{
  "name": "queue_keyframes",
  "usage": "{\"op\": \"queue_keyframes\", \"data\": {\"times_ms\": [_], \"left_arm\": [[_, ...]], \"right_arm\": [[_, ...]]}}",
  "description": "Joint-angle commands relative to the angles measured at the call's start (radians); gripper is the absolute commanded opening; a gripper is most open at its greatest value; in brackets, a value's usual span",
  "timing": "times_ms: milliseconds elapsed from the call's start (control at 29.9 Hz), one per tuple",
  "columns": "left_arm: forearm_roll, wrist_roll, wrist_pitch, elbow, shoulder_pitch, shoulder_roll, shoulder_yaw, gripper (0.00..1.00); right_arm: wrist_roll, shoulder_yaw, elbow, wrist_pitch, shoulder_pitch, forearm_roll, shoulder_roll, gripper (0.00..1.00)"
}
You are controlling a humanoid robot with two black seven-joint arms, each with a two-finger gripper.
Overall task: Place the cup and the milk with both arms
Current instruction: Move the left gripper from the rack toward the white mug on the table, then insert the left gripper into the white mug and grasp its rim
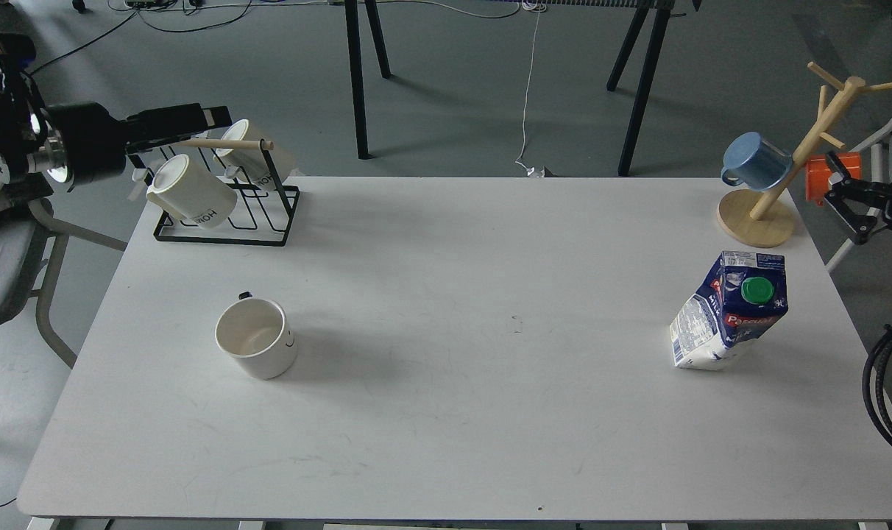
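The cup (257,346) is a plain white mug with a small dark handle and a tiny smile mark, standing upright on the left part of the white table (446,412). The milk (731,311) is a dented blue and white carton with a green cap, standing upright on the right part of the table. My left gripper (214,118) hovers above the mug rack at the back left, far from the cup; its fingers are seen side-on and cannot be told apart. My right gripper (843,197) is open and empty off the table's right edge, behind the milk.
A black wire rack (225,221) with a wooden bar holds two cream "HOME" mugs (188,193) at the back left. A wooden mug tree (766,210) at the back right carries a blue mug (754,162) and an orange mug (821,177). Black cables hang at the right edge.
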Motion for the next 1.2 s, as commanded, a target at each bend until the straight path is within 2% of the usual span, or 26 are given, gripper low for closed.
{"op": "queue_keyframes", "data": {"times_ms": [0, 134, 334, 568, 902, 1170], "left_arm": [[0.185, 0.000, 0.000, -0.043, 0.055, 0.020, 0.052, 1.00], [0.285, 0.000, 0.088, -0.040, 0.072, 0.011, 0.123, 1.00], [0.305, 0.000, 0.170, -0.019, 0.078, 0.004, 0.187, 1.00], [0.323, 0.000, 0.167, -0.008, 0.095, 0.003, 0.193, 1.00], [0.326, 0.000, 0.168, -0.008, 0.150, -0.075, 0.193, 1.00], [0.326, 0.000, 0.173, 0.021, 0.168, -0.092, 0.193, 1.00]], "right_arm": [[0.001, -0.002, 0.000, 0.000, -0.012, 0.000, 0.000, 0.99], [0.001, -0.002, 0.000, 0.000, -0.015, 0.000, 0.000, 0.99], [0.001, 0.000, -0.002, 0.000, -0.021, 0.000, 0.000, 0.99], [0.001, 0.000, -0.002, 0.000, -0.027, 0.000, 0.000, 0.99], [0.001, 0.000, -0.005, 0.000, -0.029, -0.002, 0.000, 0.99], [0.001, -0.002, -0.002, 0.000, -0.030, -0.002, -0.002, 0.99]]}}
